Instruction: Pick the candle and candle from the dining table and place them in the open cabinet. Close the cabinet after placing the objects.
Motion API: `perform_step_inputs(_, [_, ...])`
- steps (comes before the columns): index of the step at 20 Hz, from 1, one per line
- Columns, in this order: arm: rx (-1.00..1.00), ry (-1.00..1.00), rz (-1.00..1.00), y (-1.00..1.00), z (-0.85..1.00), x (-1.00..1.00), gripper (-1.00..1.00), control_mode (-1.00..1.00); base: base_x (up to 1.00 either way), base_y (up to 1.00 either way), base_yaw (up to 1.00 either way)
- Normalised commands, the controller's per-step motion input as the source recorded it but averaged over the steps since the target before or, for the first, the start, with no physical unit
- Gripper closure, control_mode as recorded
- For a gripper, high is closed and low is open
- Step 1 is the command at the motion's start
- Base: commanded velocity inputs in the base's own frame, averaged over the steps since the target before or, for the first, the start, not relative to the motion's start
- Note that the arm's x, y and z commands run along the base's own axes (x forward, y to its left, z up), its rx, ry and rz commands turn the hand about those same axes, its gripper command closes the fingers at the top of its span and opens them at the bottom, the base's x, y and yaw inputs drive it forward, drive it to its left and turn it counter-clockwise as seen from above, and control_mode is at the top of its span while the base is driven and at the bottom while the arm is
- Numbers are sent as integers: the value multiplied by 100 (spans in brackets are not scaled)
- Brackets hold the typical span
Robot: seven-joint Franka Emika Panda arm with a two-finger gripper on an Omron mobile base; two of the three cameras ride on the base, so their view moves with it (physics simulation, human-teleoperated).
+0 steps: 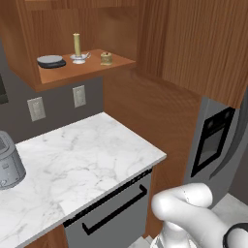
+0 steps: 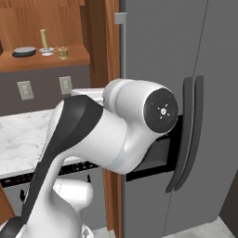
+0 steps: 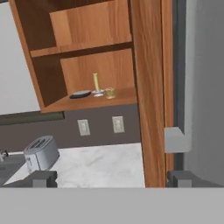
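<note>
Candles both on the lower shelf of the open cabinet (image 3: 87,52): stick candle (image 3: 96,83) beside the golden spool candle (image 3: 110,92), grey dish (image 3: 80,93) at nine o'clock of them. Jaws (image 3: 112,179) wide and empty, well apart from the cabinet. Risk in closing: door edge (image 3: 146,87) at three o'clock easily missed or clipped by a swinging elbow; fridge handles (image 2: 188,135) seen from the right base, toaster (image 3: 40,153) from the hand.

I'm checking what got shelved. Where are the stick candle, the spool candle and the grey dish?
stick candle (image 1: 76,45): left base view, mid-stick.
spool candle (image 1: 106,58): left base view, its side.
grey dish (image 1: 51,61): left base view, top face.
</note>
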Motion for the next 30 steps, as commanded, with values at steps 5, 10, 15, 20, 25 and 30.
perform_step_inputs(5, [0, -5, 0, 0, -3, 11, -100, -100, 0, 0, 0])
perform_step_inputs(10, [0, -9, 0, 0, -3, 22, -100, -100, 0, 0, 0])
perform_step_inputs(15, [1, -5, 0, 4, -2, 26, -100, -100, 0, 0, 0])
perform_step_inputs(20, [1, -1, 0, 25, -17, 24, -100, -100, 0, 0, 0])
perform_step_inputs(25, [0, 0, 2, 37, -15, 8, -100, -100, 0, 0, 0])
perform_step_inputs(30, [0, 0, 3, 44, -13, 2, -100, -100, 0, 0, 0])
